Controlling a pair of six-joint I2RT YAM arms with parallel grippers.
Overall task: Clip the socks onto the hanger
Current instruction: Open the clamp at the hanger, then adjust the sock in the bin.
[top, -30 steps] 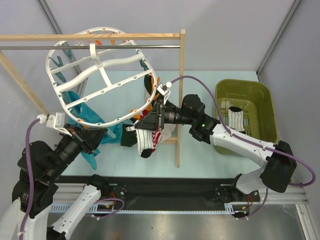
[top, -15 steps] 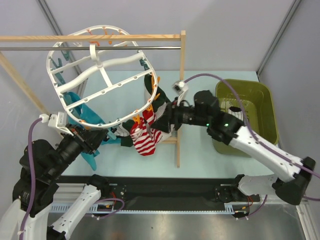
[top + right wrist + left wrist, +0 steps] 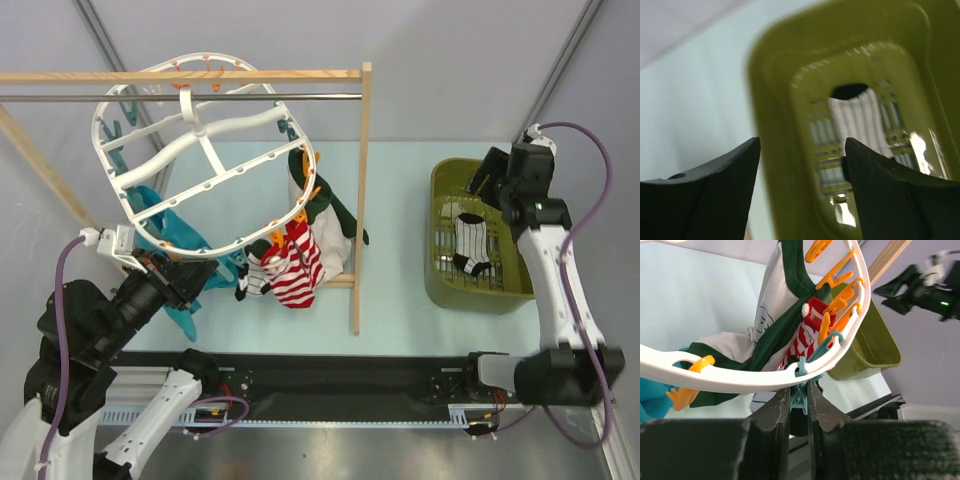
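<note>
In the upper left of the top view, the hanger (image 3: 205, 150) was seen hung by its hook from the metal rod (image 3: 320, 95) of the wooden rack (image 3: 364, 200). The oval frame was tilted; its long axis ran approx. left to right, dipping a little toward the right. Along the frame's lower-right rim two socks were clipped. A red-and-white sock (image 3: 298, 278) hung w/ its long axis roughly up-down in the frame, free end toward the bottom. Just left of it, touching, a white sock w/ thin black stripes (image 3: 254, 280) was hung the same way. Behind them a dark green-and-white garment (image 3: 326, 212) was draped, and a teal cloth (image 3: 165, 228) hung under the rim's left part.

At lower left the left gripper (image 3: 799, 401) was pinched on a teal clip (image 3: 799, 396) at the rim's underside; in the wrist view the fingers were pressed against the clip's two sides.

At right, a third striped sock (image 3: 468, 240) lay flat in the olive bin (image 3: 500, 295) on the table (image 3: 400, 190), long axis approx. up-down in the frame, a black end toward the bottom. The right gripper (image 3: 485, 178) was held above the bin's upper edge, well apart from the hanger. In the wrist view its fingers (image 3: 720, 170) were spread wide, w/ nothing between them.
</note>
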